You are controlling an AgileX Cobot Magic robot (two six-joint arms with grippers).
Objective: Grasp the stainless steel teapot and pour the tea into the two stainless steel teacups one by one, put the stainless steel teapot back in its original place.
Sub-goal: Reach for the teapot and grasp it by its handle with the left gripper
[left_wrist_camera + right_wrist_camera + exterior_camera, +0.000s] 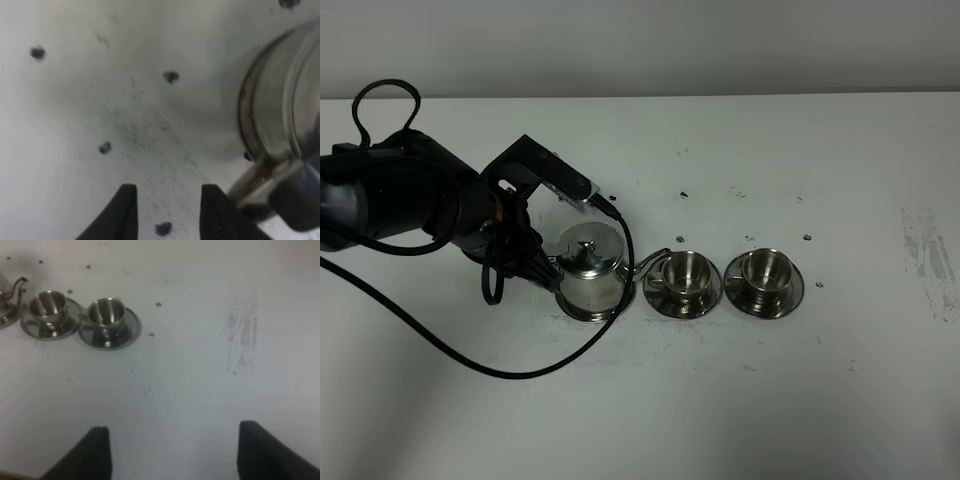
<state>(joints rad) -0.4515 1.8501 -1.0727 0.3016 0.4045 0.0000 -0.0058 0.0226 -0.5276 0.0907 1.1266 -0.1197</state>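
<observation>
Two tools idling | left tool (169,194) standing narrowly parted, gripping nothing, hovering just beside stainless steel teapot (590,268) | right tool (174,429) gaping, empty | teapot sitting on counter (770,400), stainless steel teacup (686,272) just beside its spout | judging it weighty, slick, sloshing if full; gripping its handle looking safest

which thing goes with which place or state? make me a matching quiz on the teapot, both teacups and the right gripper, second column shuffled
Column A
1. stainless steel teapot
2. teacup by the spout
3. teacup farthest from the teapot
4. right gripper

Column B
a. right end of the row in the high view
b. fingers wide apart, nothing between them
c. left end of the row in the high view
d. middle of the row

Pairs: 1-c, 2-d, 3-a, 4-b
</observation>
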